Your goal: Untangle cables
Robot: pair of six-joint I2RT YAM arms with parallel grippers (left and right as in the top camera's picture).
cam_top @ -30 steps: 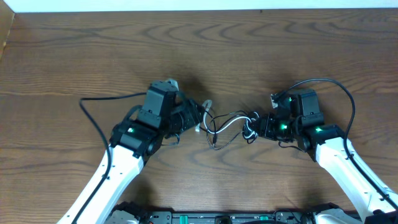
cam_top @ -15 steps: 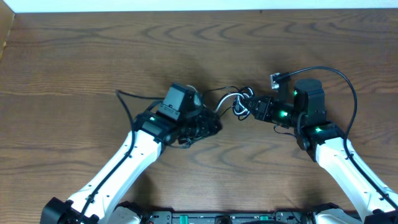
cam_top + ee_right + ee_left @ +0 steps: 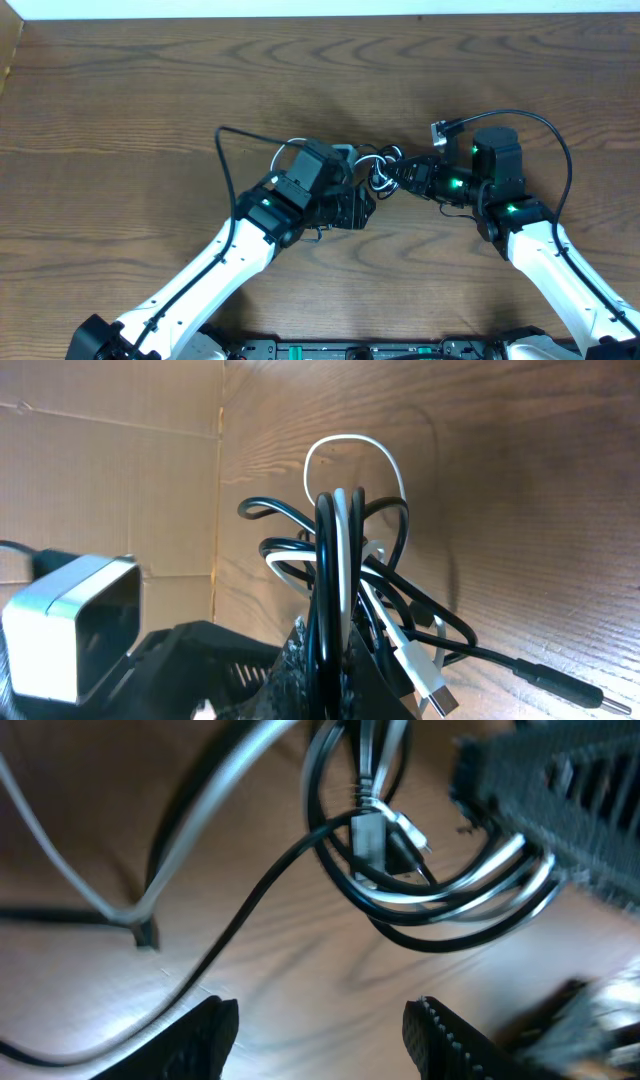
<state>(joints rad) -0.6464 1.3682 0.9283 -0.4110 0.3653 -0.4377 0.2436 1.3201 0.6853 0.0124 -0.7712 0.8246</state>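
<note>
The cables are a small knot of thin black and white cords near the table's middle. My right gripper is shut on the bundle. In the right wrist view the black and white strands rise upright from between its fingers, and a white plug hangs beside them. My left gripper sits just left of and below the knot. Its fingertips stand open with only bare wood between them, and the looped cords lie ahead of them, apart from the tips.
The left arm's thick black cable arcs over the wood behind it, and the right arm's cable loops at the far right. The left wrist camera housing shows close beside the right gripper. The table's back edge runs along the top.
The left arm has swung right, up to the knot. The right gripper has carried the bundle up and left, still shut on it.
</note>
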